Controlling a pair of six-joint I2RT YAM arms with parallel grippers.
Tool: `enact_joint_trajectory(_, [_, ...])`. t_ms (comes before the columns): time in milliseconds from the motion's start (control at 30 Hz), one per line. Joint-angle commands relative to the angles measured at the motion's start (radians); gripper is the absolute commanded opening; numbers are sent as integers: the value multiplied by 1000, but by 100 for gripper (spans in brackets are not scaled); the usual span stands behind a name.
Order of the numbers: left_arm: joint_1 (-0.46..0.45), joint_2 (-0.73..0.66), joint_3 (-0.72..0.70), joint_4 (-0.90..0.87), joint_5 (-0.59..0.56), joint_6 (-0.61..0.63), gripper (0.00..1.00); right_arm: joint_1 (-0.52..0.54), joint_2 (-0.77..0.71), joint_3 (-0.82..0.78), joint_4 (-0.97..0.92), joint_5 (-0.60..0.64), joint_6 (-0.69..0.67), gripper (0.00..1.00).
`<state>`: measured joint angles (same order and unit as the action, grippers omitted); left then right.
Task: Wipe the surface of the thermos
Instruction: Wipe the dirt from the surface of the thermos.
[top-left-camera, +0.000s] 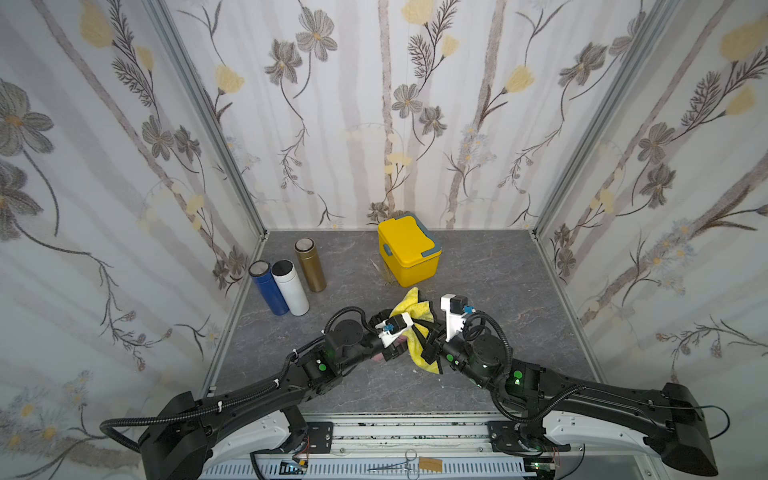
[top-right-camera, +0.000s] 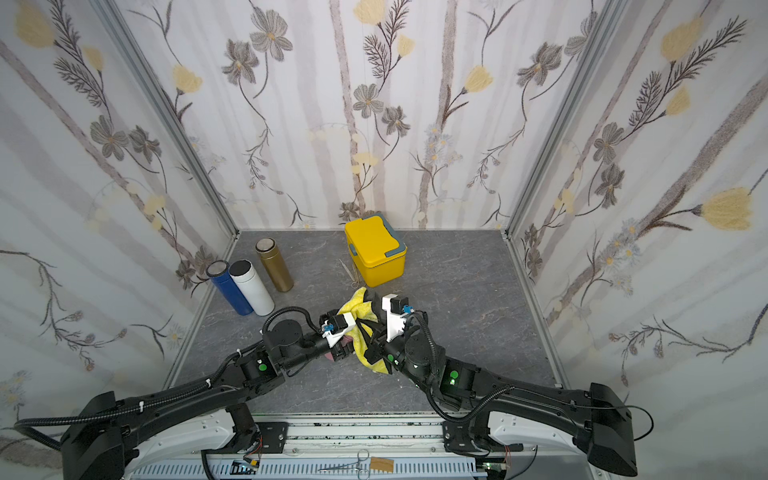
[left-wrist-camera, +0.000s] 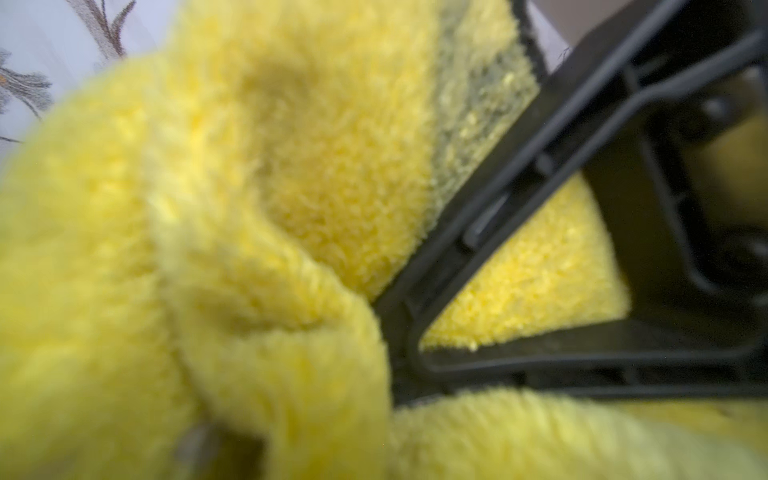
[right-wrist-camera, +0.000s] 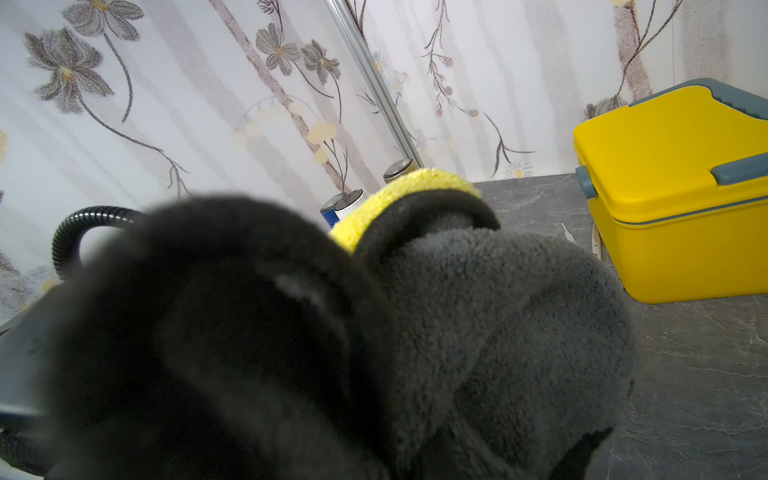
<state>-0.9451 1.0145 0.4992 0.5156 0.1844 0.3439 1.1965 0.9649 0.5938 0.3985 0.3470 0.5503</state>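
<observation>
Now I am mid-wipe, just before the yellow box (top-left-camera: 409, 253): jaws of the left gripper (top-left-camera: 401, 347) clamp, I judge, the pink thermos (top-right-camera: 331, 355); those of the right gripper (top-left-camera: 426, 316), the cloth (top-left-camera: 409, 305). Next I must slide the cloth along it.

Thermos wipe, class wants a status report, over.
Left gripper shut on pink thermos, mostly hidden. Right gripper shut on cloth, right beside it. Three other thermoses, yellow box stand apart.

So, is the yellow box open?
No, the yellow box has its lid sitting flat and closed on top in a top view.
</observation>
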Motion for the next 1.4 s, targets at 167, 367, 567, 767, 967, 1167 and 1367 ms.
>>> enact_joint_trajectory(167, [-7, -10, 31, 216, 11, -7, 0, -25, -1, -21, -141, 8, 28, 0])
enact_joint_trajectory(367, [8, 4, 24, 269, -134, -36, 0, -23, 7, -24, -103, -64, 9, 0])
enact_joint_trajectory(567, [14, 15, 26, 288, -156, -59, 0, -24, 14, -28, -94, -62, 3, 0])
enact_joint_trajectory(767, [15, -7, 7, 302, -133, -37, 0, -24, 17, -26, -109, -49, 7, 0])
enact_joint_trajectory(967, [10, -62, -33, 338, 24, -44, 0, -36, 14, -31, -140, 9, 34, 0])
enact_joint_trajectory(1167, [14, -115, -70, 399, -196, -85, 0, -96, -16, -67, -170, 38, 77, 0])
enact_joint_trajectory(1367, [20, -199, -118, 503, -352, -232, 0, -214, -29, -151, -157, 1, 128, 0])
